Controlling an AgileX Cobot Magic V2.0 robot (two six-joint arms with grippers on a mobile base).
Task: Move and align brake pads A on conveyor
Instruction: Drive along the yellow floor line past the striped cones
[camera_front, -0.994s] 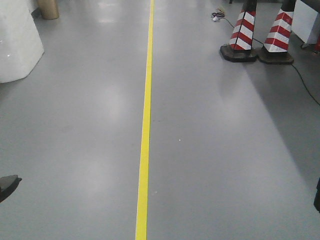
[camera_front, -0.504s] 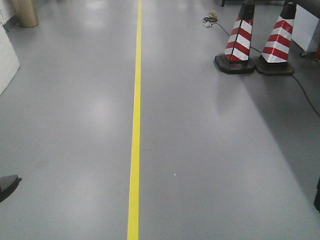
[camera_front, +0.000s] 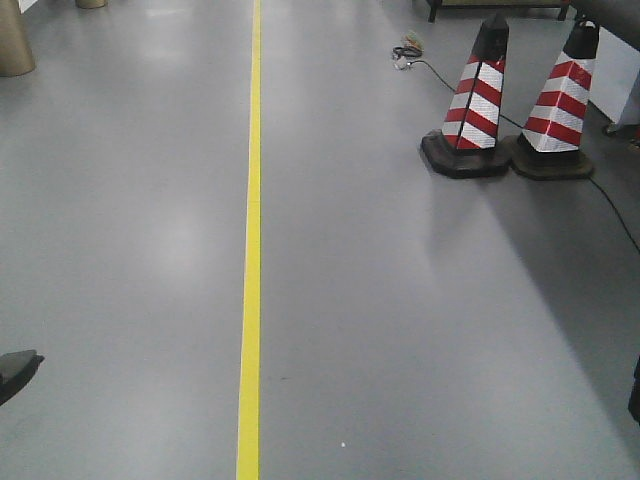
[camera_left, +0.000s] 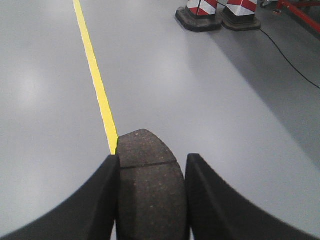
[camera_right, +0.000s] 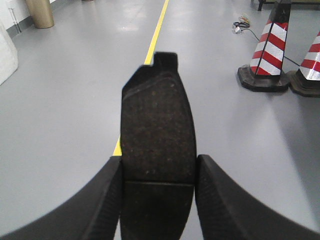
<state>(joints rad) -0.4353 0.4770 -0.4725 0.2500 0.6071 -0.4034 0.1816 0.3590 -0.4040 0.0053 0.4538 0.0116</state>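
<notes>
Left end effector (camera_left: 150, 200) is gripping one of the brake pads A (camera_left: 147, 185) between its two dark fingers, fingers closed flat against the pad's long edges, grooved friction face up and the rounded end sticking out forward. Right end effector (camera_right: 157, 200) is doing the same with a second pad (camera_right: 157, 135), which is projecting further out, its notched backing-plate tab at the far end. Both pads are hanging in the air over the grey floor (camera_front: 400, 330), not resting on anything. Edge-on clamping is probably leaving each pad's underside free so it can be laid flat on the belt later. The conveyor is not appearing in any view, nor are the other two pads; no counter is in view either. The front camera is showing a yellow floor line (camera_front: 250, 250) running ahead, two red-and-white traffic cones (camera_front: 468, 100) at upper right with a cable (camera_front: 610, 205) trailing past them, and a tan cylinder (camera_front: 12, 40) at the upper left edge. Judgement: the base is travelling with both pads carried, placement and alignment not yet begun. Main risk in transit: a pad slipping in the side-grip.
</notes>
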